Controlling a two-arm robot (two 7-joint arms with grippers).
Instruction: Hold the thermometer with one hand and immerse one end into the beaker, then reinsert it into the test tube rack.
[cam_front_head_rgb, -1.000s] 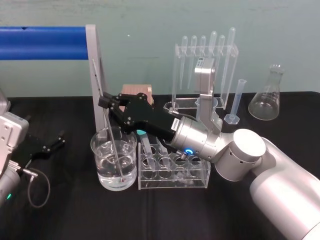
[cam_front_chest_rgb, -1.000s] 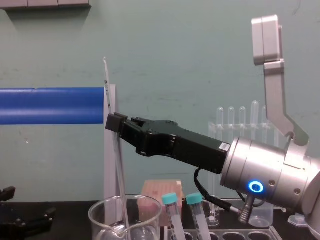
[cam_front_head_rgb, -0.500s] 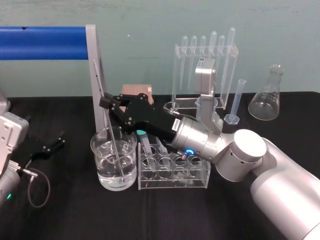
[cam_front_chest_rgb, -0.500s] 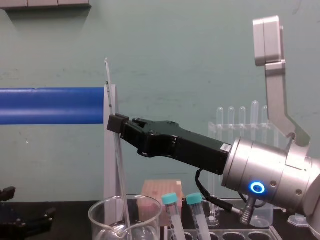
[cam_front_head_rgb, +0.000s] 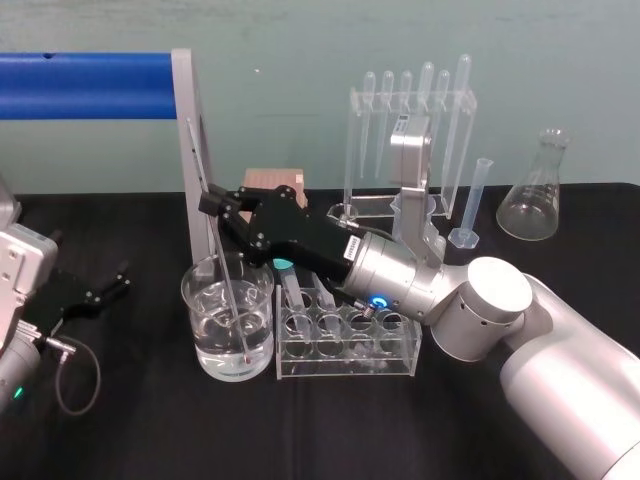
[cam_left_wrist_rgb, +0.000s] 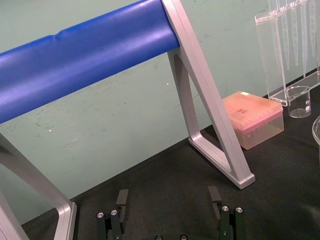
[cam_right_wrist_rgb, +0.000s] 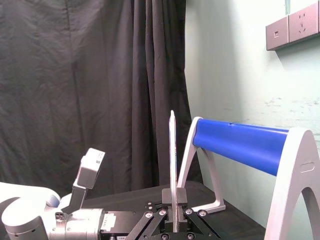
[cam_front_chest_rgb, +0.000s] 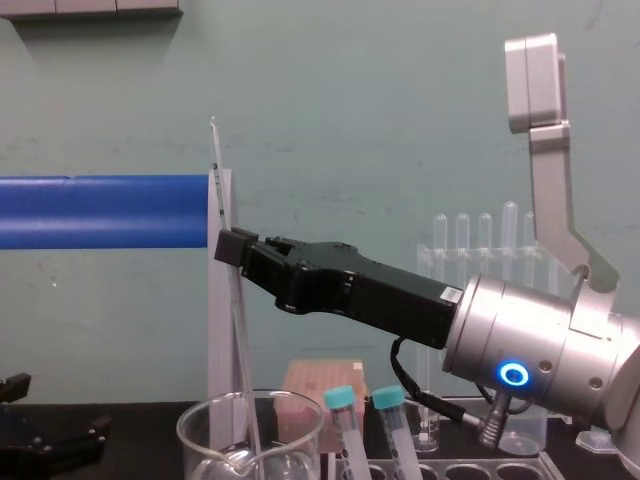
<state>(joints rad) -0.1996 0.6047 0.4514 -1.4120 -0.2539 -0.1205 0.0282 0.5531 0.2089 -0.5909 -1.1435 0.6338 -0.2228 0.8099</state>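
Here, mid-frame, the right gripper (cam_front_head_rgb: 212, 203) pinches the tilted thermometer (cam_front_head_rgb: 229, 290), its lower end inside the beaker (cam_front_head_rgb: 190, 300) just left of the test tube rack (cam_front_head_rgb: 345, 345); the left gripper (cam_left_wrist_rgb: 168, 192) rests spread at the left edge.

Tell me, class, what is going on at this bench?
The right gripper is shut on the thermometer, holding it nearly upright with its lower end in the water of the glass beaker. The test tube rack stands beside the beaker; the thermometer is not yet back in it. The left gripper lies open and idle on the left.
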